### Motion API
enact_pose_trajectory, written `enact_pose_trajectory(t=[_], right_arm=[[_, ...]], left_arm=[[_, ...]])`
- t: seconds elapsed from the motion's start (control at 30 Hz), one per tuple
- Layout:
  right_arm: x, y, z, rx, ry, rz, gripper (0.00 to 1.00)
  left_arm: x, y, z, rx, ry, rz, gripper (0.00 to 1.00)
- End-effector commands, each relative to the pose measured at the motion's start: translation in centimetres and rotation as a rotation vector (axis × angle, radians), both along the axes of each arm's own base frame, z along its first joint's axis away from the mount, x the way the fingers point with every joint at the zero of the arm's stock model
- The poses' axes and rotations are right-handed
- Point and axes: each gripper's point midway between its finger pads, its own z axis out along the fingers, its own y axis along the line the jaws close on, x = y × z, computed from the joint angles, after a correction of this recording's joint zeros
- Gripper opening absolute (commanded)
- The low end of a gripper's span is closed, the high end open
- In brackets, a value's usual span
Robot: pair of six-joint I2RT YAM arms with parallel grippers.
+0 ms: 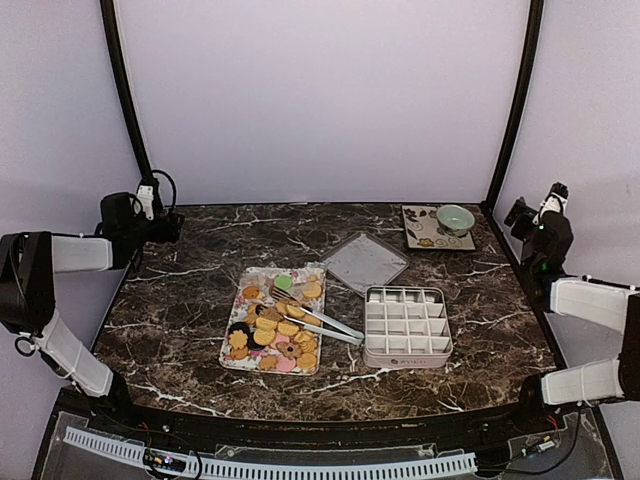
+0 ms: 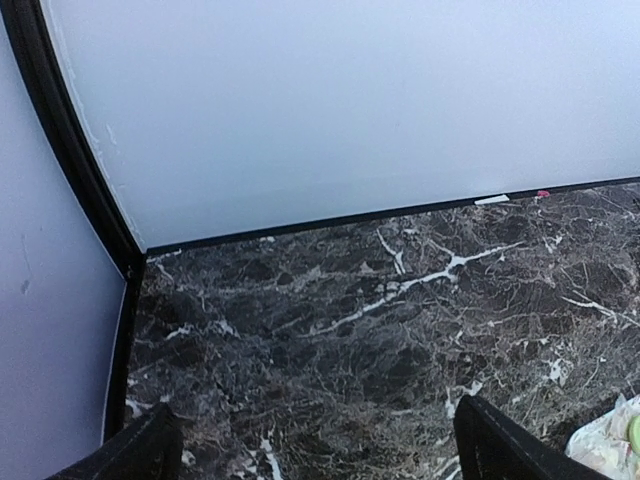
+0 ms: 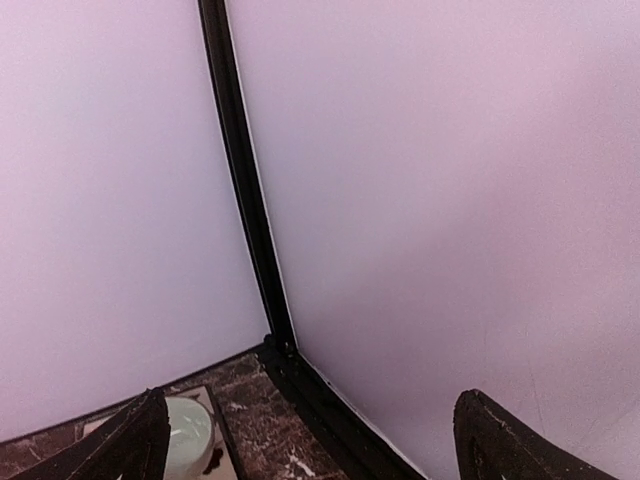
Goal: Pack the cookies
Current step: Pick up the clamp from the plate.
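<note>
The cookies [image 1: 275, 330], golden-tan with a few pink, green and dark ones, lie heaped on a patterned tray [image 1: 231, 357] at the table's middle. Metal tongs [image 1: 318, 320] rest across them. An empty white divided box [image 1: 406, 325] stands to the tray's right. Its flat lid [image 1: 364, 261] lies behind. My left gripper [image 1: 170, 226] is open and empty at the far left, well away from the tray; in the left wrist view its fingertips [image 2: 500, 445] hang over bare marble. My right gripper [image 1: 518, 212] is open and empty, raised at the far right corner.
A small plate [image 1: 424, 237] with a pale green bowl [image 1: 455, 218] sits at the back right; the bowl also shows in the right wrist view [image 3: 188, 432]. Black frame posts [image 1: 512, 105] and lilac walls enclose the dark marble table [image 1: 180, 300].
</note>
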Motion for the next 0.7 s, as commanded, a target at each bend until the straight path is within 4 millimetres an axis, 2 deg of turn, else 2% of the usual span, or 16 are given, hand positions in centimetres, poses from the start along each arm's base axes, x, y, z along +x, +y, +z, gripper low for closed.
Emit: enact_pose_trajectory(t=[0.0, 0.03, 0.07, 0.13, 0.17, 0.23, 0.37, 0.47, 0.57, 0.67], right_arm=[[0.8, -1.0, 1.1, 0.163, 0.098, -0.032, 1.00], [1.5, -0.3, 1.8, 0.211, 0.104, 0.036, 1.00], [2.4, 1.4, 2.3, 0.254, 0.109, 0.155, 1.00], [3.6, 6.5, 3.9, 0.272, 0.093, 0.436, 1.00], [3.7, 10.1, 4.5, 0.252, 0.099, 0.545, 1.00], [3.8, 15.6, 4.6, 0.163, 0.155, 0.661, 0.99], [2.7, 26.2, 1.5, 0.064, 0.343, 0.928, 0.92], [0.4, 33.0, -1.0, -0.018, 0.430, 1.108, 0.87], [-1.4, 37.8, -4.6, -0.095, 0.556, 1.229, 0.81], [-3.0, 41.1, -7.9, -0.137, 0.673, 1.340, 0.74]], left_arm=[[-1.9, -1.6, -3.4, -0.029, 0.399, -0.129, 0.97], [-2.2, -2.0, -3.3, -0.049, 0.429, -0.152, 0.97], [-2.8, -2.2, -3.4, -0.076, 0.464, -0.175, 0.97], [-3.6, -2.9, -2.7, -0.116, 0.471, -0.229, 0.97], [-4.1, -3.4, -2.5, -0.132, 0.474, -0.262, 0.97], [-5.0, -3.9, -2.1, -0.133, 0.483, -0.306, 0.97], [-7.4, -5.5, -1.6, -0.137, 0.511, -0.424, 0.97], [-9.4, -6.6, -1.2, -0.148, 0.526, -0.508, 0.97], [-10.9, -7.4, -0.4, -0.143, 0.496, -0.565, 0.97], [-12.1, -8.3, 0.6, -0.146, 0.453, -0.624, 0.97]])
